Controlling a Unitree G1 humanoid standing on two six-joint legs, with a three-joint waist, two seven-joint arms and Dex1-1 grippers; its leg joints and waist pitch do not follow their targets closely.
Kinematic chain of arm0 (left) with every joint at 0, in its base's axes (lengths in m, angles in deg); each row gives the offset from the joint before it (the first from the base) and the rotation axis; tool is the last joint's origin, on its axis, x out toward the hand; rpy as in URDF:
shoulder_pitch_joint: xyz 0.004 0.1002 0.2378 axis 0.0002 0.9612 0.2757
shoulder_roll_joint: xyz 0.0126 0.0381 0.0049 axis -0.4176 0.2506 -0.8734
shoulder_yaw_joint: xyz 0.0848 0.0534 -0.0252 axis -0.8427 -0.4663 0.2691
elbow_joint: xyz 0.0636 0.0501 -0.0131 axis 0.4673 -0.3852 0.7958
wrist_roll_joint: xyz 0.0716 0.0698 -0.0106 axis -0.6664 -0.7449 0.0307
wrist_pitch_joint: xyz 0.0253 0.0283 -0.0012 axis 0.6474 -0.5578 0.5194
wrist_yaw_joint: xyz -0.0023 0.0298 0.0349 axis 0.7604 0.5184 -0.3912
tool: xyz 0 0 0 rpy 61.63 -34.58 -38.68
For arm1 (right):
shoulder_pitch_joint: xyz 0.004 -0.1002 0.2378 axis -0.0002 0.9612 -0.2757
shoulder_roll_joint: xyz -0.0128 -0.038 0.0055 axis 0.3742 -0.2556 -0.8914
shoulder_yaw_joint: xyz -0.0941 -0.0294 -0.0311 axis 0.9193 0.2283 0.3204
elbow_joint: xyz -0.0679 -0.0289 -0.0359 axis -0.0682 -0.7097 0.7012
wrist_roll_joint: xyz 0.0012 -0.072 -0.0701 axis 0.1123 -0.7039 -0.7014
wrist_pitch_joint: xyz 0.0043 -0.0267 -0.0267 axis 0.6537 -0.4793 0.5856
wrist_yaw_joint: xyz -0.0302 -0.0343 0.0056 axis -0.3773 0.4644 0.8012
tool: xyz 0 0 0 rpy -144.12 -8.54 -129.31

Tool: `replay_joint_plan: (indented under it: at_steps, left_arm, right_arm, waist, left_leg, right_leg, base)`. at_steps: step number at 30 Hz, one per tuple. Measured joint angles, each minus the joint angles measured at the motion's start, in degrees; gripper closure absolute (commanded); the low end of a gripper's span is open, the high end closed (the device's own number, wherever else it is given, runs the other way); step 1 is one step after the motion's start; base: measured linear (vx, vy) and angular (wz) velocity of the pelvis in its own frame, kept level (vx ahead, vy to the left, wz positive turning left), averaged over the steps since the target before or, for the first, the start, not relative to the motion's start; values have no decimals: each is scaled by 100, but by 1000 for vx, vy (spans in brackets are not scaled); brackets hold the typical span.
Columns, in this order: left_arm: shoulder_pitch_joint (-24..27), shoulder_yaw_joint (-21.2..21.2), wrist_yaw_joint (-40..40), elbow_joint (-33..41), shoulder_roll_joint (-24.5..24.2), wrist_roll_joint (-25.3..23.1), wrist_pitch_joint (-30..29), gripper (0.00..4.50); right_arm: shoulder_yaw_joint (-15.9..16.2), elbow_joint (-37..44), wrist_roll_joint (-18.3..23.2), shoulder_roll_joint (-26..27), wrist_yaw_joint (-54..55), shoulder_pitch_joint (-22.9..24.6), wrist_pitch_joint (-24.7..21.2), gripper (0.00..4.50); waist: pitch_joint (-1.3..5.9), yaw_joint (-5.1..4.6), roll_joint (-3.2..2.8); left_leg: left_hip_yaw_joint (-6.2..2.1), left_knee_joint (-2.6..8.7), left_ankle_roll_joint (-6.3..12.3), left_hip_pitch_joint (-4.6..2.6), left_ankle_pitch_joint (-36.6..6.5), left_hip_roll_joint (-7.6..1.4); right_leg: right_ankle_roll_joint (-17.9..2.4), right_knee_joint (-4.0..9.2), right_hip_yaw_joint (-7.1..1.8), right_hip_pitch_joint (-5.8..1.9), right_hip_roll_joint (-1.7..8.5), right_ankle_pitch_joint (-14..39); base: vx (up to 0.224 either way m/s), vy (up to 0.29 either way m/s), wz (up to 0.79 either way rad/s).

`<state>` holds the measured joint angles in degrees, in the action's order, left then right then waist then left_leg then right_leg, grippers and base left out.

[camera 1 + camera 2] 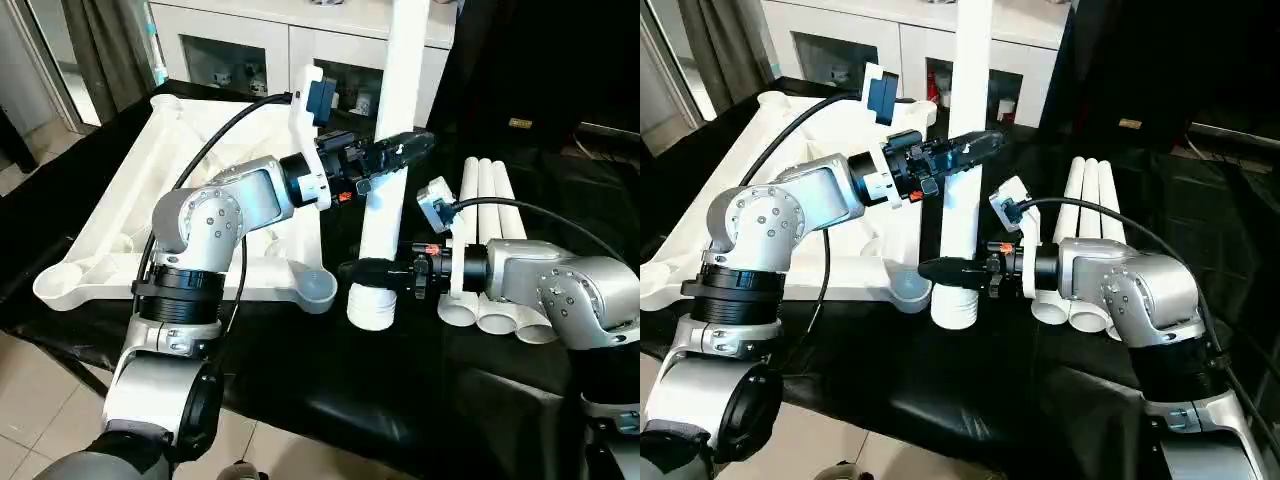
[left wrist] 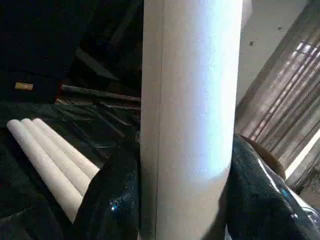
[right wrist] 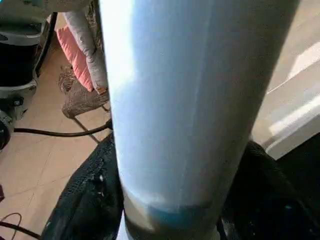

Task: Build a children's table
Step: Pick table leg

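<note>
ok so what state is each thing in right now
tabletop: upside down, ribs up, sockets empty
upright leg: standing, held by both claws
left claw: shut on upright leg, higher
right claw: shut on upright leg, near base
three spare legs: lying side by side

The two head views look forward and down from above the forearms, side by side, and share the black-covered counter (image 1: 420,400), the tabletop (image 1: 150,190) and the upright leg (image 1: 395,150). The left wrist view looks from very near along its jaws at this leg. The right wrist view looks at it equally near, low down.
</note>
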<state>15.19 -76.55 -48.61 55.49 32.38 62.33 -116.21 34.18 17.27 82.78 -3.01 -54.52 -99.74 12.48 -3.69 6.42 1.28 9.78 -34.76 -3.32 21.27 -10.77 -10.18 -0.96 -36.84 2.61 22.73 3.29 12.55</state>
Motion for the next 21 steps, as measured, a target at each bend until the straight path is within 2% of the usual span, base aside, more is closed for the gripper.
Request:
replay_joint_plan:
  at_steps: [7,17,19,21]
  left_arm:
    - [0,5,23,0,-34,0,3,270]
    - [0,-16,96,0,-89,-19,69,270]
    - [0,-9,97,0,-88,-25,80,214]
    - [0,17,130,0,-86,-4,81,200]
  right_arm:
    - [-1,-1,11,65,41,2,0,254]
    - [-8,-9,-12,176,120,7,72,259]
    - [-18,-34,-15,249,164,19,130,259]
    - [-28,-55,-30,365,255,48,261,259]
  waist:
    - [0,0,0]
    - [0,-2,0]
    - [0,-5,-2]
    - [0,-6,-13]
  left_leg:
    - [0,0,0,0,0,0]
    - [0,0,0,0,0,0]
    - [0,0,-1,0,0,0]
    - [0,0,-6,0,-4,0]
  right_leg:
    - [0,0,0,0,0,0]
    - [0,0,0,0,0,0]
    - [0,0,1,0,0,0]
    - [0,0,0,0,0,0]
  base:
    - [0,0,0]
    - [0,0,0]
    - [0,0,0]
    - [0,0,0]
